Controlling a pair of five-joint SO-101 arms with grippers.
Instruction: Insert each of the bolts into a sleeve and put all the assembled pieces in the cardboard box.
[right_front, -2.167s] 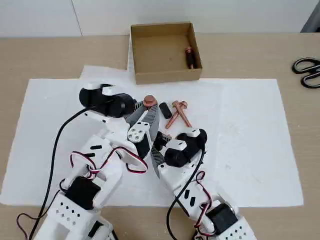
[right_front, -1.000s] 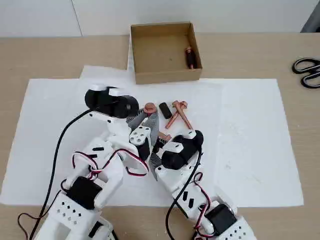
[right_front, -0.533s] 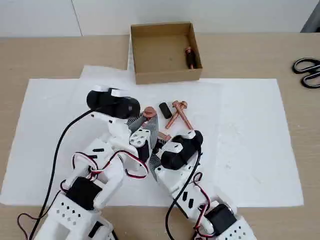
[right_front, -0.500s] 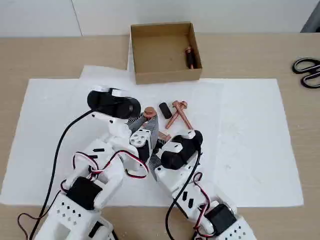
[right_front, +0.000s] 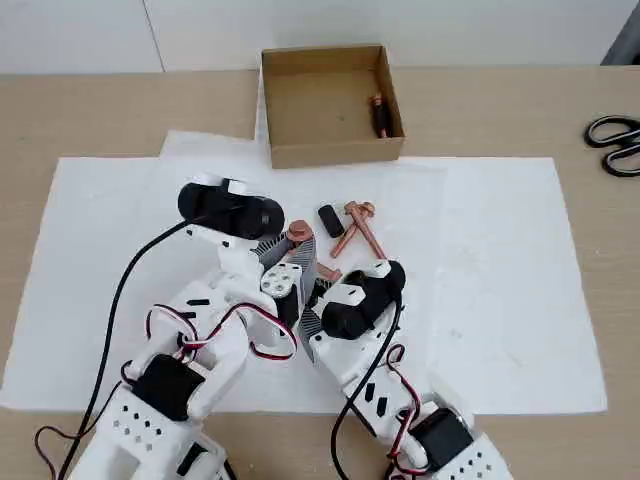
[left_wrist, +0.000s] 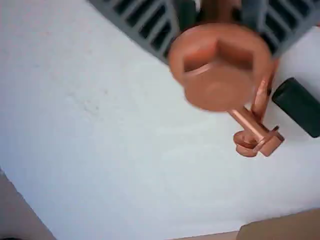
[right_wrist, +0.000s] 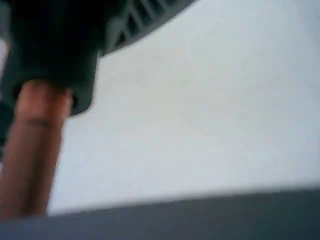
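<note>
My left gripper (right_front: 293, 244) is shut on a copper bolt (right_front: 298, 231), whose hex head (left_wrist: 220, 65) looms between the grey fingers (left_wrist: 145, 22). Close beside it, my right gripper (right_front: 318, 284) is shut on a black sleeve (right_wrist: 50, 50), and a copper shaft (right_wrist: 35, 150) enters the sleeve's end. Two loose bolts (right_front: 356, 226) lie crossed on the white paper (right_front: 500, 260) with a spare black sleeve (right_front: 330, 219) beside them. These also appear as loose bolts (left_wrist: 255, 135) and sleeve (left_wrist: 300, 107). The cardboard box (right_front: 300, 100) holds one assembled piece (right_front: 379, 115).
Scissors (right_front: 615, 140) lie at the table's far right edge. The box stands just beyond the paper, behind both grippers. Open paper stretches to the left and right of the arms.
The left arm has drawn the bolt back toward the right gripper, and the two grippers now sit closer together. The right gripper shifted slightly left.
</note>
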